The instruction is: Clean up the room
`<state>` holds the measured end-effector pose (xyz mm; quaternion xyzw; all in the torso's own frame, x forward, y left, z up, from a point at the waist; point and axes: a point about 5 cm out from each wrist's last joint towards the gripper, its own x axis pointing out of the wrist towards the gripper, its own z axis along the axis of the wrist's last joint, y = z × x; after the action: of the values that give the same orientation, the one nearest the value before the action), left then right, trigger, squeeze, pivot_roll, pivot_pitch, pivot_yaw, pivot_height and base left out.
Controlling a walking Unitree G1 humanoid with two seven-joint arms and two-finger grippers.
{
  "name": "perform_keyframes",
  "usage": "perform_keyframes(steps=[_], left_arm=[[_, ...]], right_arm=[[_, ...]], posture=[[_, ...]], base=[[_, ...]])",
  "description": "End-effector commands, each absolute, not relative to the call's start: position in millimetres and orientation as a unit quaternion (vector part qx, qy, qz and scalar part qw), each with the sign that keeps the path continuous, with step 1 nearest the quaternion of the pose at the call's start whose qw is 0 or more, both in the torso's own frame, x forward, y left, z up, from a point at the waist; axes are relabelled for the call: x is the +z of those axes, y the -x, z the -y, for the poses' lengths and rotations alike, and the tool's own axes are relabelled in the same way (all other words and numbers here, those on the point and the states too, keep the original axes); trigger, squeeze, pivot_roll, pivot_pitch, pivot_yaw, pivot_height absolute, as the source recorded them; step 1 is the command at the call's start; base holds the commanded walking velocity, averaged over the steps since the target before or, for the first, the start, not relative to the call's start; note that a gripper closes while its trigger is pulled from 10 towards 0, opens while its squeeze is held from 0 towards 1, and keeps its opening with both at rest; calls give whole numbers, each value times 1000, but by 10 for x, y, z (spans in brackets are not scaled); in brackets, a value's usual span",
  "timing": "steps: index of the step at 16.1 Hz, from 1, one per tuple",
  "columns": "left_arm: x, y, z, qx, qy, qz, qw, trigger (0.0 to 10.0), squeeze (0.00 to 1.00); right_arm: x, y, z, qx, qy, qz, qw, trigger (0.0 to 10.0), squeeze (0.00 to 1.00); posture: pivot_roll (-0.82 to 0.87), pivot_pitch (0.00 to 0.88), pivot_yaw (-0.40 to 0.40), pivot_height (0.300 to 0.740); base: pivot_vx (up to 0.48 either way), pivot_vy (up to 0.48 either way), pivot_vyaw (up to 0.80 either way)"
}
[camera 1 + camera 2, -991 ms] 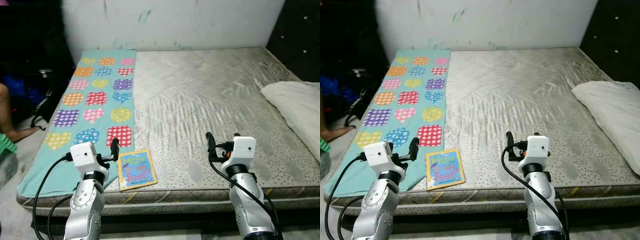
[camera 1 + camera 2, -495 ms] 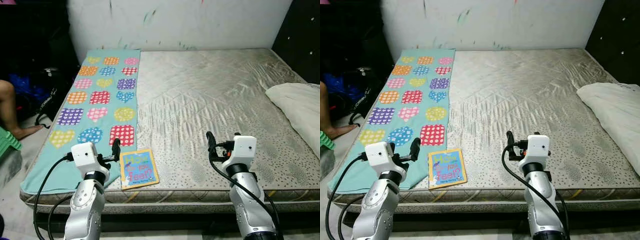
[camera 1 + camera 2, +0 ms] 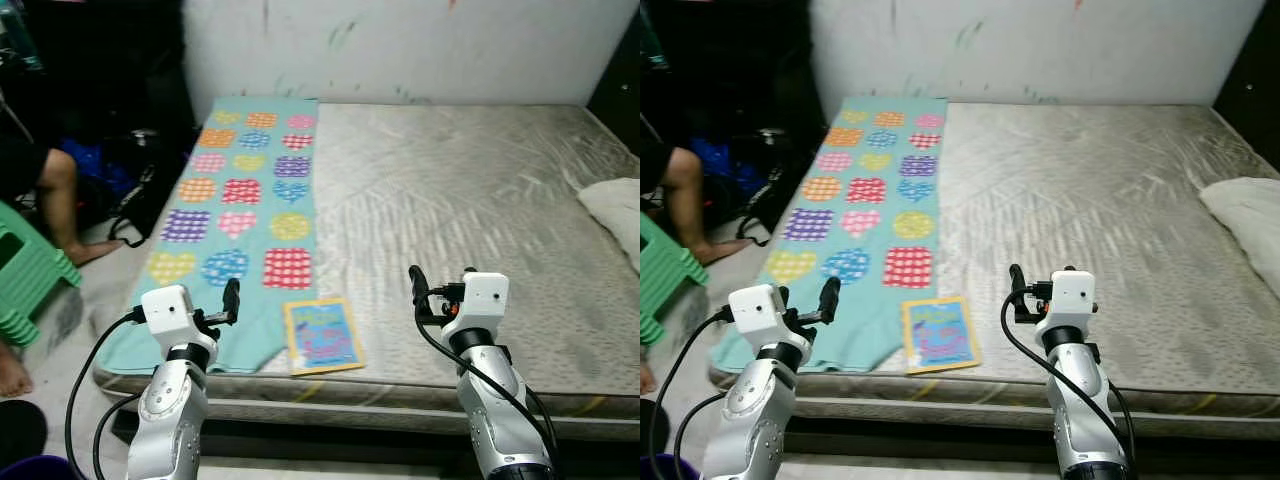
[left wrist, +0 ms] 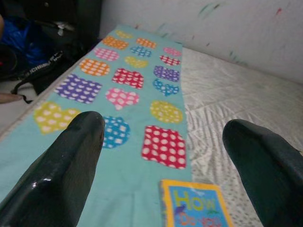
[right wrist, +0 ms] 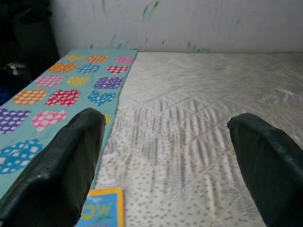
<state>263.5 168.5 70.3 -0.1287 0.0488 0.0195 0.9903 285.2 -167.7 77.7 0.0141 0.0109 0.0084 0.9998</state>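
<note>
Near the front edge of the mattress (image 3: 470,200), a thin picture book (image 3: 322,335) is lying flat, partly overlapping the heart-patterned blanket (image 3: 245,195). Both the left hand (image 3: 231,300) and the right hand (image 3: 416,288) are hovering short of the bed, fingers spread and holding nothing. Being light, stiff and likely slick-covered, the book is probably best pinched at the edge nearest the robot, since lying flush is leaving little to grip elsewhere.
</note>
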Motion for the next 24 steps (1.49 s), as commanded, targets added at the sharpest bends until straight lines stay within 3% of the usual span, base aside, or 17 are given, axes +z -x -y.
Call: perform_keyframes(steps=[1, 8, 24], left_arm=[[724, -2633, -1668, 14, 128, -48, 990, 10000, 0], [755, -2618, -1600, -25, 135, -36, 990, 10000, 0], [740, -2620, -1581, -33, 137, -41, 989, 10000, 0]], right_arm=[[840, -2854, 1692, 10, -12, 0, 1000, 10000, 0], [828, -2848, 1690, 12, -7, -5, 1000, 10000, 0], [815, -2850, 1685, 14, -5, -13, 1000, 10000, 0]], posture=[[-70, 0, 38, 740], [-77, 0, 36, 740], [-85, 0, 35, 740]], base=[[0, 480, 0], [0, 0, 0], [312, 0, 0]])
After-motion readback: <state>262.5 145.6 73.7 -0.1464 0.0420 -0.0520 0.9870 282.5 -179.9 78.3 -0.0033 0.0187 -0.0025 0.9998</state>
